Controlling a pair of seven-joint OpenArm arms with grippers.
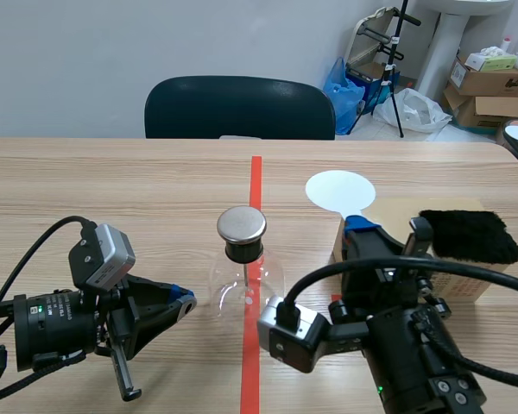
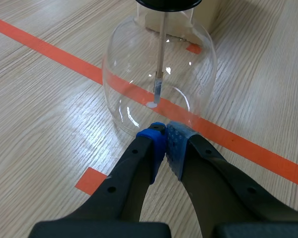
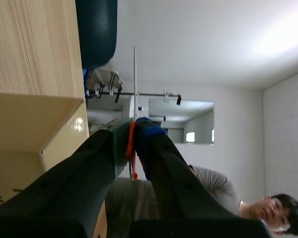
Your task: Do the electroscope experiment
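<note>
Risked toppling the electroscope (image 1: pixel 242 259) with the closed-up left gripper (image 2: pixel 166 135) at its 8 o'clock, or dropping the white disc (image 1: pixel 339 190) clamped in the right gripper (image 3: pixel 134 130).

**Free room and obstacles.** The flask (image 1: pixel 246 280) stands mid-tabletop (image 1: pixel 112 190) on the red line, and the left jaws, closed, sit just at its near wall. Bare wood lies open to the flask's left and behind it, as far as the chair (image 1: pixel 240 108). The space over the cap (image 1: pixel 242 226) is open. On the flask's right the gap is narrow, because the right arm (image 1: pixel 388 345) and the box (image 1: pixel 466 289) fill that side. Fur (image 1: pixel 468 235) lies on the box. The disc (image 1: pixel 339 191), clamped in the right jaws, is held out past the box's left end.
</note>
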